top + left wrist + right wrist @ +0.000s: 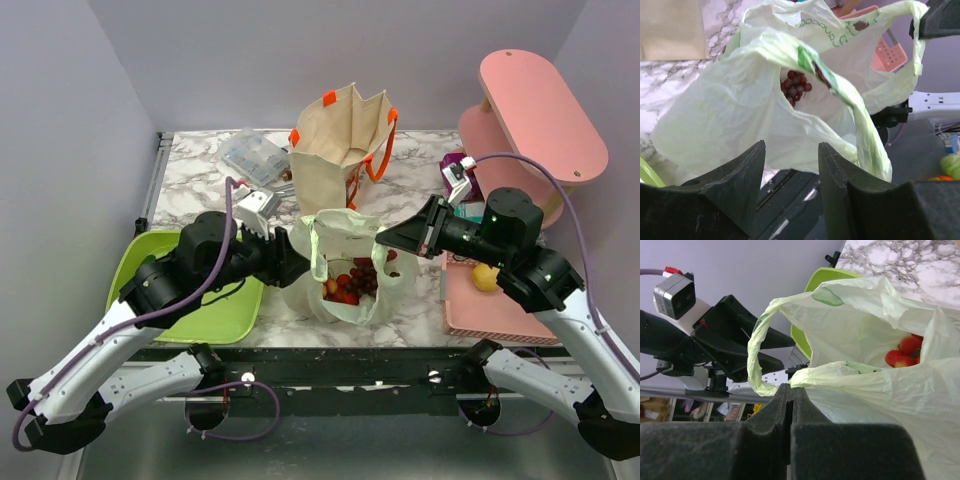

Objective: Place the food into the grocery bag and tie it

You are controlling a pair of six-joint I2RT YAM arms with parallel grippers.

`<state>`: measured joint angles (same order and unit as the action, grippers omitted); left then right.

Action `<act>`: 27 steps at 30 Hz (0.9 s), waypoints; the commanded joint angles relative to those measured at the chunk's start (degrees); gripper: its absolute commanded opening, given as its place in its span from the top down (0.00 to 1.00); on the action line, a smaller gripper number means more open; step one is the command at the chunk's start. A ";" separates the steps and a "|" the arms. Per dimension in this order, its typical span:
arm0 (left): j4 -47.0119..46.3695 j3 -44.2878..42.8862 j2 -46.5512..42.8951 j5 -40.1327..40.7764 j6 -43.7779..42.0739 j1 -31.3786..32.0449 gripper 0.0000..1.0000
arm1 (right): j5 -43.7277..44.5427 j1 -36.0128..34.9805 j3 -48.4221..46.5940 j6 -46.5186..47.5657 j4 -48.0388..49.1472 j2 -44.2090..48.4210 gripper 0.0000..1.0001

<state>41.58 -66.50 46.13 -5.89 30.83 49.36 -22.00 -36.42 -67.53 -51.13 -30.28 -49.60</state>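
Observation:
The light green grocery bag (345, 262) stands open at the table's front middle. Red strawberries (345, 285) and dark grapes (366, 272) lie inside it. The grapes show in the left wrist view (796, 86) and the strawberries in the right wrist view (904, 351). My right gripper (382, 240) (791, 386) is shut on the bag's right handle loop (756, 352) and holds it up. My left gripper (297, 258) (791, 147) is open at the bag's left side, its fingertips at the plastic's lower edge. A yellow lemon (486, 277) lies on the pink tray. A sweet potato shows in the bag.
A beige tote with orange handles (340, 150) stands behind the bag. A green plate (190, 295) lies at the left under my left arm. A pink tray (470, 312) and a pink shelf (540, 110) are at the right. A clear plastic box (252, 155) sits at the back left.

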 commanded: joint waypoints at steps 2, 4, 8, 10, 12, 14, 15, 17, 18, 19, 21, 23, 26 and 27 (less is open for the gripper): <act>-4.60 -2.67 2.76 3.69 -7.77 0.29 0.53 | -7.34 -0.23 0.55 1.31 9.75 -2.19 0.99; -5.94 -2.52 2.91 3.25 -9.37 0.29 0.53 | -9.31 -0.23 -0.18 2.80 9.89 -3.85 0.99; -8.53 -1.90 4.01 1.48 -12.57 0.29 0.52 | -14.76 -0.23 -1.86 5.08 10.13 -7.46 0.99; -9.59 -1.80 4.72 0.16 -13.61 0.29 0.52 | -17.39 -0.23 -2.38 6.05 10.16 -9.06 0.99; -10.75 -1.63 5.36 -1.72 -14.57 0.29 0.51 | -19.08 -0.23 -2.39 7.26 10.07 -9.99 0.99; -11.49 -1.45 5.68 -3.02 -15.19 0.29 0.51 | -19.53 -0.23 -2.10 8.11 10.27 -10.31 0.99; -11.61 -1.31 5.80 -3.69 -15.57 0.29 0.50 | -19.68 -0.23 -2.00 8.46 10.59 -10.46 0.99; -11.38 -1.35 5.96 -4.48 -16.25 0.29 0.48 | -20.75 -0.18 -1.59 8.76 11.73 -10.63 0.99; -11.08 -1.49 6.07 -5.12 -16.68 0.24 0.46 | -21.56 -0.23 -1.34 8.68 12.43 -10.92 0.99; -10.75 -1.62 6.08 -5.88 -17.29 0.29 0.44 | -22.75 -0.17 -1.21 8.66 13.12 -11.22 0.99; -10.86 -1.57 5.76 -7.46 -18.46 0.29 0.40 | -25.76 -0.22 -1.03 8.50 14.20 -12.22 0.99; -11.60 -0.78 4.88 -8.89 -19.97 0.29 0.37 | -28.52 -0.21 -1.11 8.46 14.62 -13.50 0.99; -13.74 1.02 3.51 -9.34 -23.13 0.29 0.30 | -32.05 -0.23 -1.29 8.61 15.22 -14.97 0.99; -14.11 1.59 3.32 -9.07 -24.19 0.29 0.29 | -32.71 -0.23 -1.21 8.65 15.51 -15.35 0.99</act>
<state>31.38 -66.92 51.66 -11.84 12.51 49.36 -47.40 -36.45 -68.14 -43.40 -17.63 -63.31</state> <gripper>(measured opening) 0.678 0.028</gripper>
